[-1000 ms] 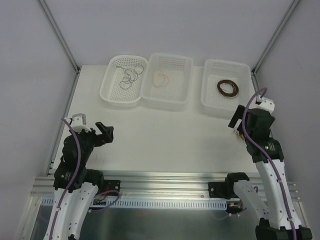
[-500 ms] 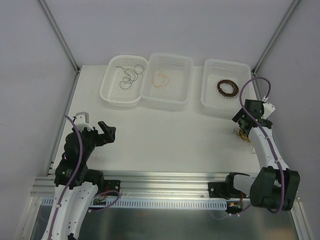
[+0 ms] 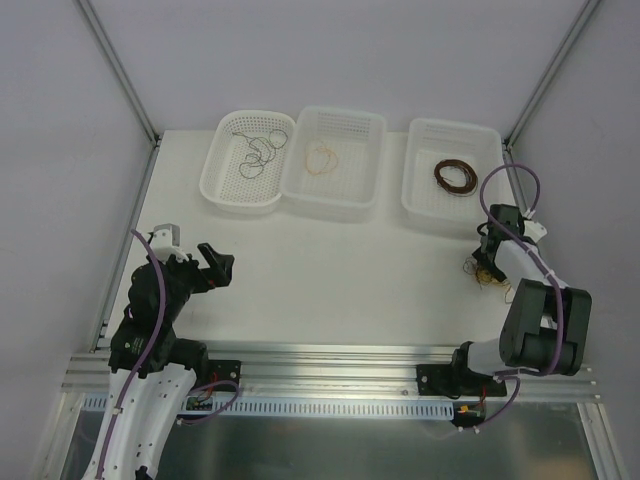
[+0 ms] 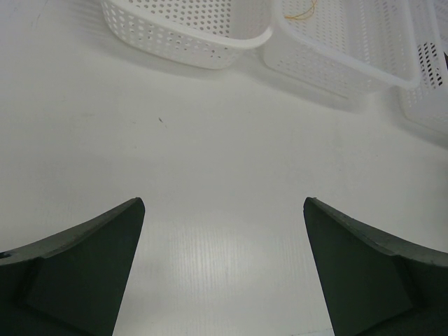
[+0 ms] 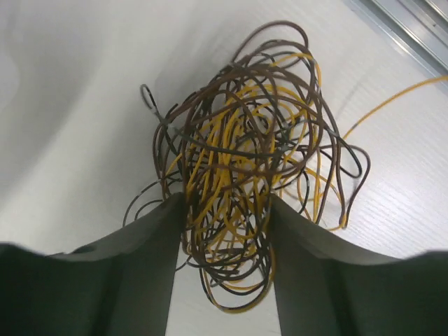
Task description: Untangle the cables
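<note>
The cables [image 5: 245,161] are a loose knotted ball of thin brown, black and yellow wires lying on the white table near its right edge [image 3: 489,276]. My right gripper [image 5: 225,201] points down over them, one finger on each side of the ball and both touching the wires, and it is closing on the cables. From above, the right gripper [image 3: 487,258] covers most of the tangle. One yellow strand [image 5: 392,101] trails off toward the rail. My left gripper [image 3: 222,264] hovers open over bare table at the left, with nothing between its fingers [image 4: 105,266].
Three white perforated baskets stand along the back. The left basket [image 3: 212,185] holds a black wire [image 3: 258,150]. An orange wire [image 3: 321,156] lies in the middle basket [image 3: 330,207]. The right basket [image 3: 432,215] contains a wound brown wire ring [image 3: 456,176]. A metal rail [image 3: 320,360] runs along the near edge.
My right arm folded down and in, dropping the gripper onto the tangle, and its jaws narrowed from wide open to touching the wires. The left arm barely shifted.
</note>
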Action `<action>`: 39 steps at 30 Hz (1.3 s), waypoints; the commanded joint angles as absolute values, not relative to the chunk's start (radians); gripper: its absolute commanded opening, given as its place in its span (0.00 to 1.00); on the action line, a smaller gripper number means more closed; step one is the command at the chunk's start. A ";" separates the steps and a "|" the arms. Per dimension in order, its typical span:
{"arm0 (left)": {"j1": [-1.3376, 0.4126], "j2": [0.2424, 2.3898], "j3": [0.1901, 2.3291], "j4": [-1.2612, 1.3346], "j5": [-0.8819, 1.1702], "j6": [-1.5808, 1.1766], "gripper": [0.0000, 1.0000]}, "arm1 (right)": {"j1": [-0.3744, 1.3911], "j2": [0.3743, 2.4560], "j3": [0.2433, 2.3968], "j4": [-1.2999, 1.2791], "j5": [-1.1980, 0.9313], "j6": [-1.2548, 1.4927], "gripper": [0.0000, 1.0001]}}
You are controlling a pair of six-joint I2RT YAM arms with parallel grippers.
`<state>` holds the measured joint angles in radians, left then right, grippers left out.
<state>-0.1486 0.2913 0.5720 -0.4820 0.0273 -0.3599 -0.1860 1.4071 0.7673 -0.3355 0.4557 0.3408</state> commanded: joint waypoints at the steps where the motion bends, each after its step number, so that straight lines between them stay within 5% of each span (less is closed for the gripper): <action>1: -0.141 0.298 0.563 -0.445 0.054 -0.368 0.99 | -0.189 1.348 0.755 -0.301 0.402 0.298 0.43; 2: -0.141 0.298 0.563 -0.445 0.055 -0.368 0.99 | -0.184 1.336 0.753 -0.301 0.387 0.279 0.28; 6: -0.141 0.299 0.563 -0.443 0.067 -0.368 0.99 | -0.106 1.249 0.749 -0.320 0.305 0.187 0.02; 16: -0.141 0.316 0.558 -0.445 0.110 -0.368 0.99 | 0.339 1.045 0.816 -0.414 0.121 -0.047 0.01; 22: -0.141 0.334 0.560 -0.443 0.141 -0.367 0.99 | 0.679 1.107 0.917 -0.403 0.032 -0.144 0.01; 30: -0.141 0.435 0.563 -0.445 0.227 -0.364 0.99 | 0.945 1.434 0.979 -0.242 -0.029 -0.167 0.09; 34: -0.141 0.520 0.568 -0.445 0.290 -0.379 0.99 | 0.999 1.546 1.020 -0.219 0.034 -0.152 0.35; 37: -0.141 0.571 0.563 -0.445 0.363 -0.429 0.99 | 1.015 1.523 1.019 -0.212 0.040 -0.140 0.64; 39: -0.146 0.600 0.555 -0.445 0.399 -0.462 0.99 | 1.020 1.487 1.009 -0.219 0.058 -0.127 0.72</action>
